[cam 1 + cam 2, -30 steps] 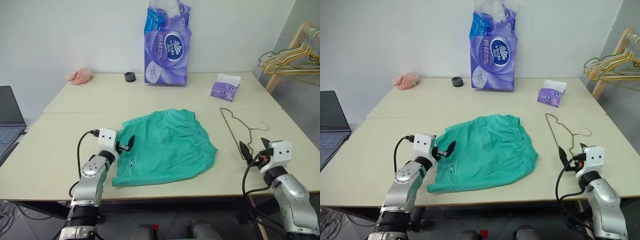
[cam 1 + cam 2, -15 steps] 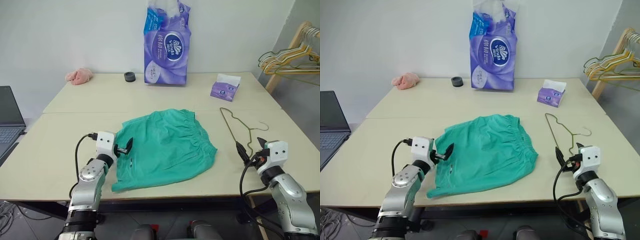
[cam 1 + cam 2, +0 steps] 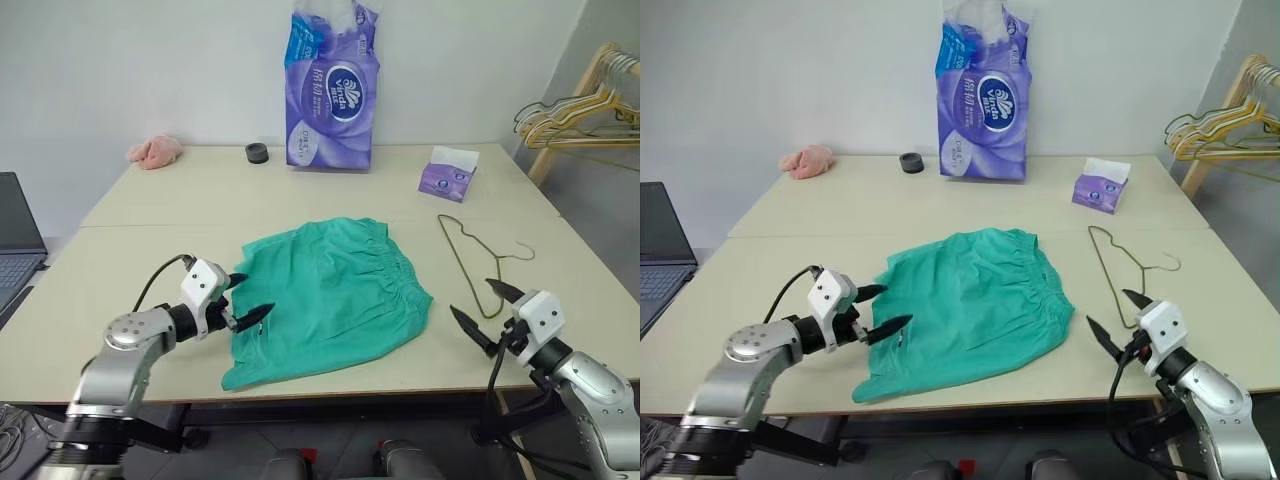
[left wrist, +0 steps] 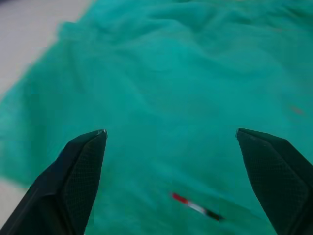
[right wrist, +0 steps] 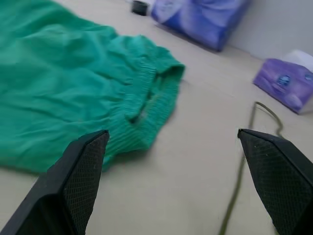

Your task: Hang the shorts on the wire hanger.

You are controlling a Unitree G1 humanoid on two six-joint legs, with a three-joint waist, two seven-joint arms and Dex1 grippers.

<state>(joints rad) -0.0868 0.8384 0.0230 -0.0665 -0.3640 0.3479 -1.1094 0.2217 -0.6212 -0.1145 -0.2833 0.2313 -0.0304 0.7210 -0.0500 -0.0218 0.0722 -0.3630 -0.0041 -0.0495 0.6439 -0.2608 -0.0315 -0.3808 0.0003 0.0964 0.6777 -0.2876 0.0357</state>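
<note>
Getting the hanger and the shorts together is, we judge, the step in hand, and neither is held yet. We see the shorts lying flat near the middle of the tabletop, toward the front edge, waistband turned to the right. The hanger lies flat well apart from them, by the right edge, its hook pointing to that edge.

Our left gripper hovers at the left hem of the shorts, jaws spread wide and empty; its wrist view looks straight onto green cloth. Our right gripper hangs over the front right corner, just short of the hanger's near end, jaws likewise wide and empty.

To do this well, we would pinch the thin wire at one straight side rather than at the hook, so it does not slide flat under the fingertips. We would take the shorts by the waistband, where the gathered elastic gives something firm to grip.

Compared with a second ago, both arms have swung inward: the left gripper now points across the cloth, the right one toward the shorts. Shorts and hanger have not moved.
</note>
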